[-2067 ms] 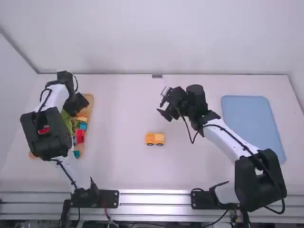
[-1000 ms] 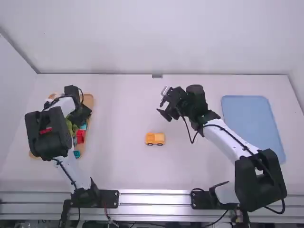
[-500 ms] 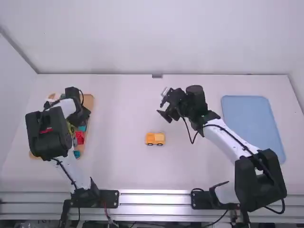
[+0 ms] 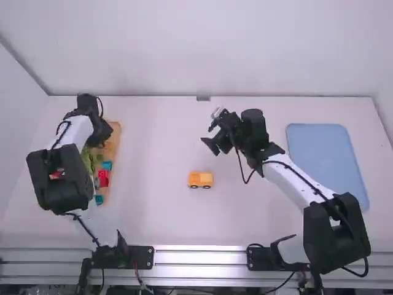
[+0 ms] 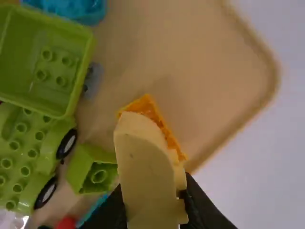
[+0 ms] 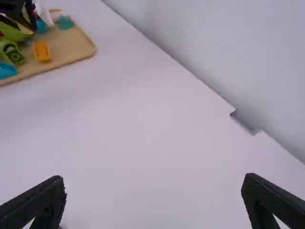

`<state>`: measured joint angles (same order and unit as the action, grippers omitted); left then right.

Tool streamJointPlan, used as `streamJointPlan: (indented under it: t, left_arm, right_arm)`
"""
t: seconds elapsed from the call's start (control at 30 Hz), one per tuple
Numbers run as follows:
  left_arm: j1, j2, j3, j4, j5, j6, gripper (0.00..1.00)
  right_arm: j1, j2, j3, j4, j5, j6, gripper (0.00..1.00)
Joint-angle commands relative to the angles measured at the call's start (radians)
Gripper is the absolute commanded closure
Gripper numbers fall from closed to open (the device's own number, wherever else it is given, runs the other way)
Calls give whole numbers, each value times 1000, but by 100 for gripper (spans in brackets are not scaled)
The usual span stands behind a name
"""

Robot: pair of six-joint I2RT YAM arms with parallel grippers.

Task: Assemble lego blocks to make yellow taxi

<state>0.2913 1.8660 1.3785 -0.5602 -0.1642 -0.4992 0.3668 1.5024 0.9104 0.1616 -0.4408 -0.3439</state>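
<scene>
Over the wooden tray's far end is my left gripper [image 4: 103, 138]. In the left wrist view, my left gripper [image 5: 155, 200] is shut on a pale yellow block [image 5: 145, 162], just above an orange block [image 5: 150, 110] on the tray [image 5: 190, 62]. An orange-yellow vehicle [image 4: 201, 179] with dark wheels stands on the table's middle. My right gripper [image 4: 210, 136] hangs beyond it, clear of the vehicle; in the right wrist view my right gripper [image 6: 153, 198] stands open with nothing between its fingers.
Around the held block, the tray has a green box [image 5: 43, 57], a green wheeled piece [image 5: 26, 148], a small green block [image 5: 90, 171] and a blue piece [image 5: 78, 9]. Red blocks [image 4: 103, 178] lie nearer its front. A blue mat [image 4: 325, 163] lies at the right.
My left gripper has shifted slightly away from the camera over the tray. The right gripper has turned a little; the vehicle has stayed in place.
</scene>
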Motion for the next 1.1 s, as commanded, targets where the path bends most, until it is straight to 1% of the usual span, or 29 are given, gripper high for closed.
streamJointPlan:
  t: [0.0,0.03,0.07,0.17,0.2,0.27,0.3,0.33,0.4,0.5,0.53,0.57,0.6,0.63,0.67,0.7,0.77,0.83,0.87,1.07]
  left_arm:
    - [-74,-140,-46,26,23,96,98]
    - [-84,-155,-56,36,20,103,98]
    - [-134,-223,-108,88,18,161,98]
    - [-235,-333,-203,186,57,306,98]
    - [-272,-366,-237,223,83,358,98]
    - [-400,-466,-352,355,191,560,98]
    - [-400,-466,-352,355,191,560,98]
    - [-460,-507,-409,415,240,645,98]
    - [-527,-550,-470,478,278,719,98]
    - [-605,-589,-538,551,278,771,98]
    - [-613,-591,-545,558,278,775,98]
    - [-642,-594,-571,590,282,806,98]
    - [-650,-594,-578,597,282,813,98]
    - [-665,-594,-594,608,282,829,98]
    - [-670,-594,-599,610,283,835,98]
    - [-678,-590,-607,615,293,852,98]
    - [-679,-571,-627,644,365,896,98]
    - [-672,-562,-640,673,397,895,98]
    - [-671,-557,-649,688,409,889,98]
    - [-679,-507,-664,742,411,890,98]
  right_arm:
    - [-17,3,54,-20,-27,113,1]
    - [-19,3,58,-21,-36,113,1]
    - [-32,3,73,-28,-92,113,1]
    - [-57,4,93,-22,-177,174,2]
    - [-70,4,98,-9,-198,237,1]
    - [-108,11,105,28,-256,357,0]
    - [-108,11,105,28,-256,357,0]
    - [-126,22,106,55,-294,404,2]
    - [-148,46,106,88,-345,465,6]
    - [-178,98,106,106,-439,506,6]
    - [-180,105,106,106,-452,512,6]
    - [-190,138,106,117,-528,538,8]
    - [-192,149,106,123,-554,545,9]
    - [-193,174,106,143,-603,565,11]
    - [-193,183,106,150,-618,573,12]
    - [-193,201,106,158,-632,587,17]
    - [-176,233,106,150,-636,590,20]
    - [-160,250,106,146,-636,589,21]
    - [-147,259,106,146,-636,586,23]
    - [-84,277,106,146,-635,571,28]
